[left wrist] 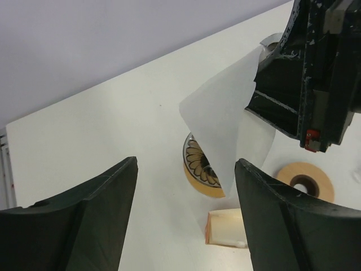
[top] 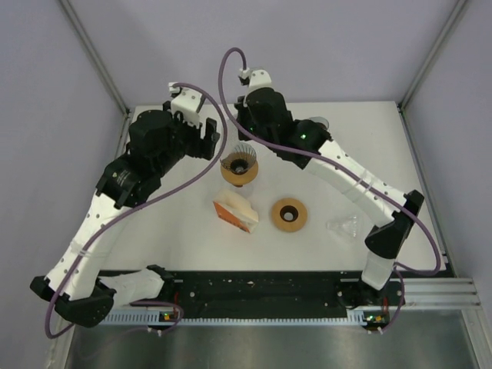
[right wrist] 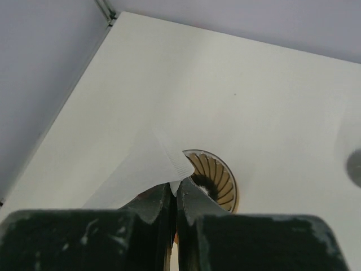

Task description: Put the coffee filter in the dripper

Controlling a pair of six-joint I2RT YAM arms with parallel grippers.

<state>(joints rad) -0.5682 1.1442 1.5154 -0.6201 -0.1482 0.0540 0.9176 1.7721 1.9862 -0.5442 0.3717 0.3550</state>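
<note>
with the right gripper (right wrist: pixel 175 189) pinched shut on the coffee filter (left wrist: pixel 225 113), hanging above the dripper (top: pixel 239 167) toward the middle of the far edge, centre the tip over the ribbed cone, lower slowly, release once seated. first bring the wide-open left gripper (left wrist: pixel 186 169) in to grasp the filter too.

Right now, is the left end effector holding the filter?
No, the left end effector is open and empty; the right end effector pinches the filter.
</note>
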